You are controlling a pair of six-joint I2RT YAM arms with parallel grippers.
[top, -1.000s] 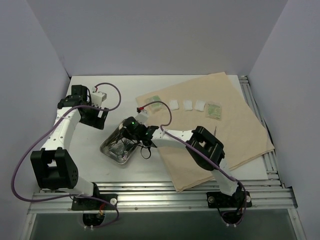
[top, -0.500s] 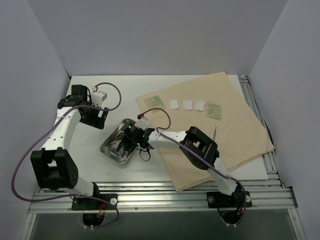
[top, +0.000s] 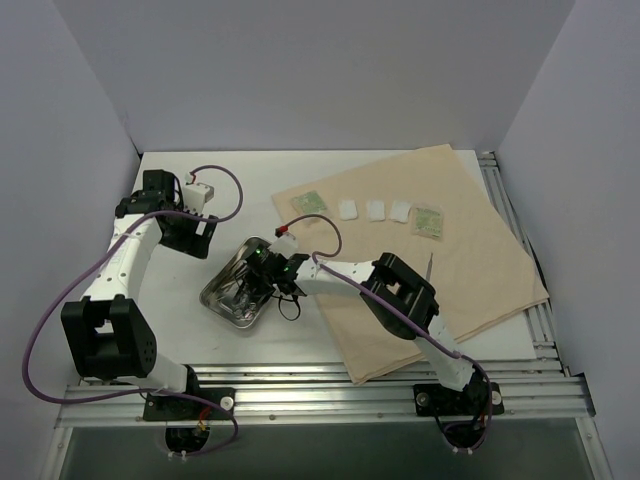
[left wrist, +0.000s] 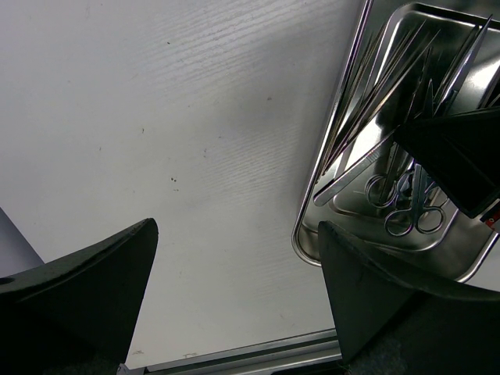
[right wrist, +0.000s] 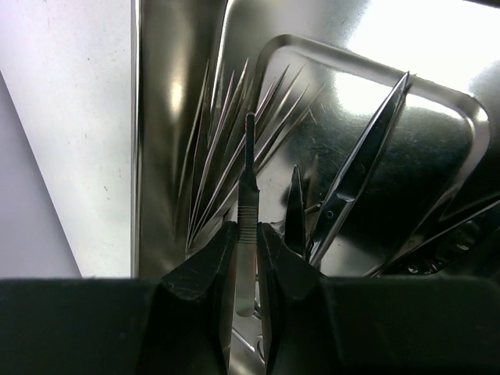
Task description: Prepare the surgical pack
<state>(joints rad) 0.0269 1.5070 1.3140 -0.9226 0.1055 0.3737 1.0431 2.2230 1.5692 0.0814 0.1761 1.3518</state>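
A robotics laboratory test cell: a left arm (top: 125,260) and a right arm (top: 400,290), both white and black, stand bolted to an aluminium rail frame (top: 320,385) at the near edge of a white table (top: 250,185). Plain pale walls (top: 300,70) box the table in on three sides, and purple cables (top: 45,320) loop from the arms. On the table lie a tan cloth (top: 480,250), a steel tray (top: 212,297) of surgical instruments (right wrist: 247,195), white gauze squares (top: 375,209) and green packets (top: 429,220).

The tray (right wrist: 168,117) is mirror-bright steel, the handle (right wrist: 247,195) ribbed metal. Cloth (top: 480,250) and table (left wrist: 195,117) both look matt.
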